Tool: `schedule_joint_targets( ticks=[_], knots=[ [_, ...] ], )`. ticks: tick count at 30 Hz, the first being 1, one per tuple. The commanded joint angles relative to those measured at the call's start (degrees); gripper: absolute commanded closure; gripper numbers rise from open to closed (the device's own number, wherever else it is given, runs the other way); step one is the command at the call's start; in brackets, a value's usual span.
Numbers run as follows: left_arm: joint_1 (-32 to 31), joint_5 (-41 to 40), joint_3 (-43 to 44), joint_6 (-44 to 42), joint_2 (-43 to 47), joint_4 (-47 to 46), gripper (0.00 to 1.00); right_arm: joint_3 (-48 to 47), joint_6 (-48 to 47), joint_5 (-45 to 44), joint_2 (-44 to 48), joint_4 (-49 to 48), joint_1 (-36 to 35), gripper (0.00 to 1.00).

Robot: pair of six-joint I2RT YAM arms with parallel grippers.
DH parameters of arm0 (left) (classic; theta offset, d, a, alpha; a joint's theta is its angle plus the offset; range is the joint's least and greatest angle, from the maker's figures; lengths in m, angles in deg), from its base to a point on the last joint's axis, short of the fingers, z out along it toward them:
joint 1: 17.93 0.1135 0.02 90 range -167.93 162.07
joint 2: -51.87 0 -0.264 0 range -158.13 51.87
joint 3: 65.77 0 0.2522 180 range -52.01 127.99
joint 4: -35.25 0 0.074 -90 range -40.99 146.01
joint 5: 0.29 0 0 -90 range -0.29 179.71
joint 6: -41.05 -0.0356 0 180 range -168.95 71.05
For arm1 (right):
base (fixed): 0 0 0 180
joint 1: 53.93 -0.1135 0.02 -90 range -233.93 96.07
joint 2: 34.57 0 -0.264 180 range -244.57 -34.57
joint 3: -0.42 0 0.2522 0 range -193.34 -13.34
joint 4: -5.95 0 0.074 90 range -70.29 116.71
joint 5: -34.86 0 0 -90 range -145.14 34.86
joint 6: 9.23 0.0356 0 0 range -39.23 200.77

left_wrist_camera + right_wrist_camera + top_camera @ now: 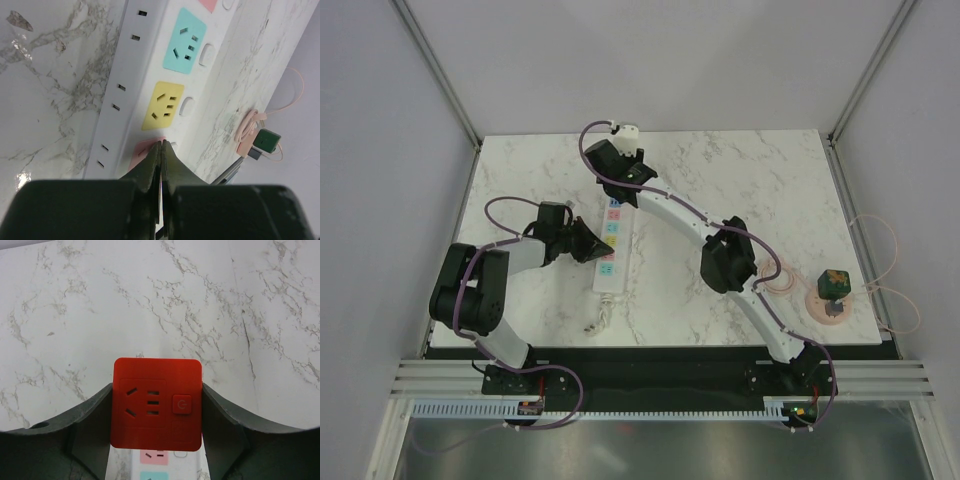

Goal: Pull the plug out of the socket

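On the left, my left claw (161,146) is pinched tight, its two fingers pressed together with nothing between them. The tips rest on a pink outlet square (142,150) of the socket (150,60). Just past that square come a yellow outlet (162,106) and then a teal one (185,41). The socket lies flat on the white marble table (740,180), running away from my bases, with its short white cord (600,318) at the near end.

My right claw (620,180) reaches across to the far end of the socket. Its fingers (90,415) have narrowed onto the plug (157,410), one touching each side of the red block. The plug sits over the socket's far end, with another pink outlet (154,457) showing just below it. I cannot tell whether its prongs sit in the socket. From above, my claw hides the plug.

At the far right, a dark green cube (834,282) rests on a round pink base (828,308), well apart from the socket.
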State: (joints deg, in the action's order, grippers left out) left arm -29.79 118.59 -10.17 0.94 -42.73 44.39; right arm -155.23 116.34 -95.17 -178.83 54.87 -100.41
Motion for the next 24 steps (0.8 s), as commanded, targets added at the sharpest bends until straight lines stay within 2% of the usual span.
schedule_joint_targets(
  ticks=[1, 5, 10, 13, 14, 19, 24],
  knots=[
    [-0.4, -7.7, -1.5, -5.2, -2.4, 8.0, 0.98, 1.1, -0.1, 0.2, 4.9, -1.6, -0.5, 1.0],
    [-0.5, -6.3, -1.2, -6.9, 0.2, 7.9, 0.98, 7.1, -0.8, 2.5, 9.2, -3.1, -0.2, 1.0],
    [-0.6, -4.1, -0.5, -9.8, 8.4, 8.0, 0.97, 15.3, -0.8, 6.3, 16.8, -6.0, 1.6, 1.0],
    [-0.8, -1.7, 0.7, -10.7, 12.8, 9.2, 0.85, 23.1, -1.0, 9.3, 21.4, -9.2, 3.1, 1.0],
    [-0.9, -0.9, 1.3, -11.0, 13.8, 9.8, 0.74, 24.6, -0.9, 11.4, 22.4, -9.7, 3.5, 1.0],
    [-1.0, 3.8, 0.4, -11.0, 22.5, 11.7, 0.53, 37.2, -0.9, 18.7, 29.5, -15.8, 7.6, 1.0],
    [-1.1, 8.3, -2.2, -9.6, 30.2, 11.9, 0.47, 47.0, -1.8, 28.6, 34.2, -21.3, 12.5, 1.0]
  ],
)
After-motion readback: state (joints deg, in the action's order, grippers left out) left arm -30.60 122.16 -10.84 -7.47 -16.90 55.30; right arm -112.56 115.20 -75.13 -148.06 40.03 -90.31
